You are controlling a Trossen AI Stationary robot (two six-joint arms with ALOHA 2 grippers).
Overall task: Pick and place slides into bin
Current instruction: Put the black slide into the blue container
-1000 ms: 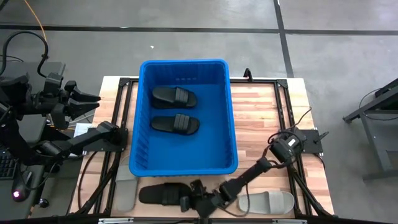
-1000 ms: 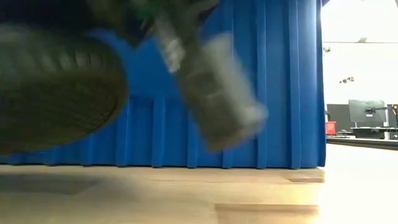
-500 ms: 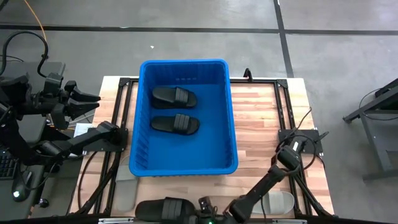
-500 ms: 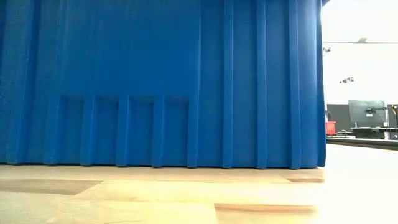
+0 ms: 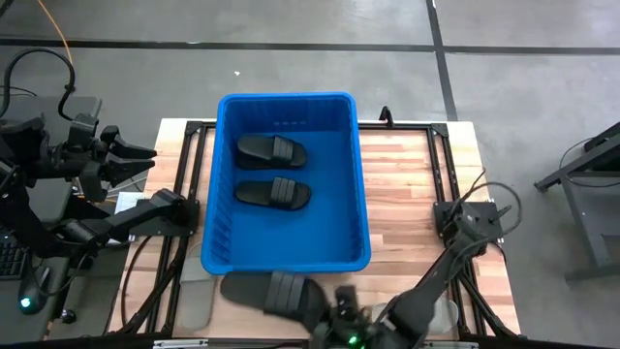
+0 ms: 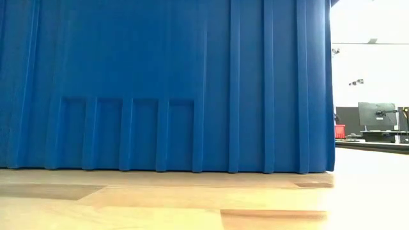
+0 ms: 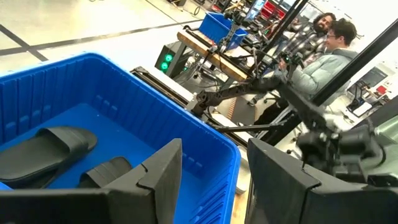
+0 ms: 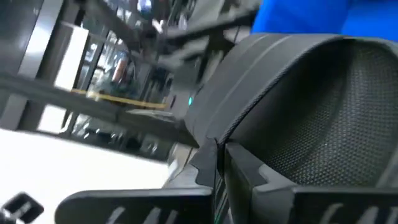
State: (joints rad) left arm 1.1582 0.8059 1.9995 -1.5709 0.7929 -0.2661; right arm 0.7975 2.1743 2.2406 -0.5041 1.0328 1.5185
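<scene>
Nearer the bin, black slide raised.

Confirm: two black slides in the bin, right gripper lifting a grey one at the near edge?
Not grey. In the high view the right gripper holds a black slide near the bin's near wall. Two black slides do lie inside.

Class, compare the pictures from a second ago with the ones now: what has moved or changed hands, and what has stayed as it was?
The right gripper, jaws shut on a black slide, has lifted it off the table's near edge and swung it up toward the near wall of the blue bin. The right arm has risen at the near edge. Unchanged: two black slides in the bin, the grey slide on the table, and the left gripper waiting at the left.
</scene>
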